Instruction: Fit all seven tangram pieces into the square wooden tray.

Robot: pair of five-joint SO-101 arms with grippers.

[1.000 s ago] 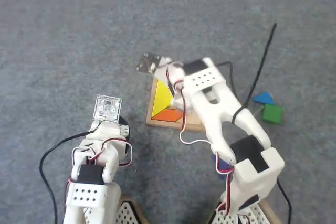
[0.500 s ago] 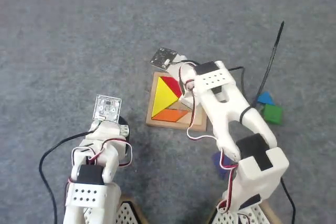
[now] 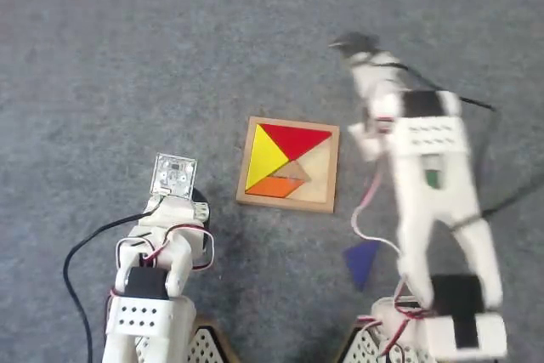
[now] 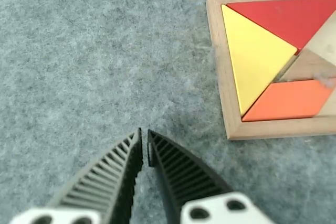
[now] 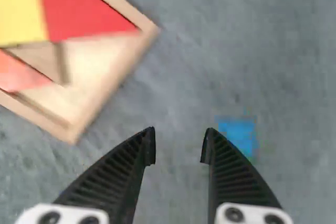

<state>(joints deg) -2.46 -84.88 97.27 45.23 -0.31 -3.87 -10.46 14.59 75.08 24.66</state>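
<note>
Now your right gripper (image 5: 177,148), fingers parted and empty, hangs beside the blue piece (image 5: 239,135), presumably to collect it for the tray (image 3: 287,203); your left gripper (image 4: 144,139) rests with fingers closed.

Smooth wood tray (image 3: 286,202), fuzzy matt carpet (image 3: 127,65)

The right pincer (image 5: 178,148) hangs open between the tray (image 5: 108,85) and a blue piece (image 5: 239,134).
</note>
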